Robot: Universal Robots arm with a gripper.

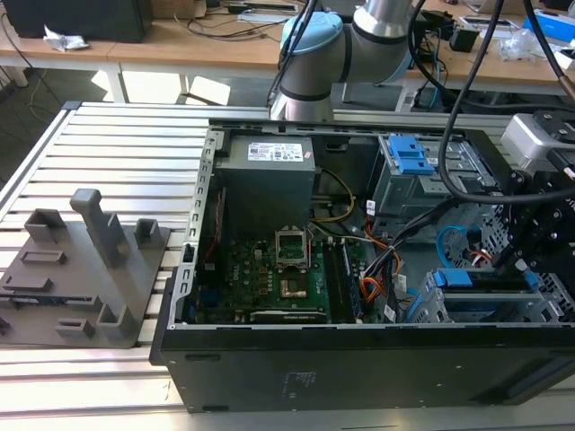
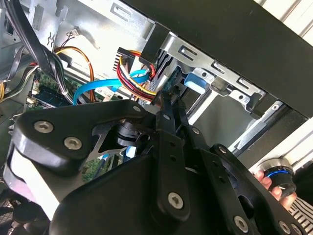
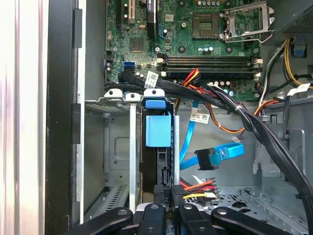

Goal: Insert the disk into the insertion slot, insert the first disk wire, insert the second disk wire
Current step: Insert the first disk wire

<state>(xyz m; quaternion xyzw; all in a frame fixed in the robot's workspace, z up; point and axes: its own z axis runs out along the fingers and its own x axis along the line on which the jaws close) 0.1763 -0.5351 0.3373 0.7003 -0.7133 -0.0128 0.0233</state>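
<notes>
The disk (image 3: 157, 161) sits edge-on inside the insertion slot (image 3: 117, 156), a grey metal cage by the case wall, with its blue carrier tab (image 3: 159, 129) showing at the end. In the exterior view the blue carrier (image 1: 455, 278) lies in that cage (image 1: 485, 310) at the near right. My gripper (image 3: 171, 192) is at the disk's end, fingers drawn together on the black plug of a red, yellow and black disk wire (image 3: 198, 187). The second wrist view has the gripper (image 2: 171, 100) beside the blue tab (image 2: 195, 81). A blue flat disk wire (image 3: 211, 159) hangs loose beside it.
The open black case (image 1: 269, 377) holds a motherboard (image 1: 269, 278), a power supply (image 1: 265, 184) and a larger bay with blue latches (image 1: 409, 154). Thick black cables (image 3: 254, 127) run past the blue-tab end of the cage. A grey fixture (image 1: 81, 269) lies at the exterior view's left. A hand (image 2: 264, 180) holds a knob.
</notes>
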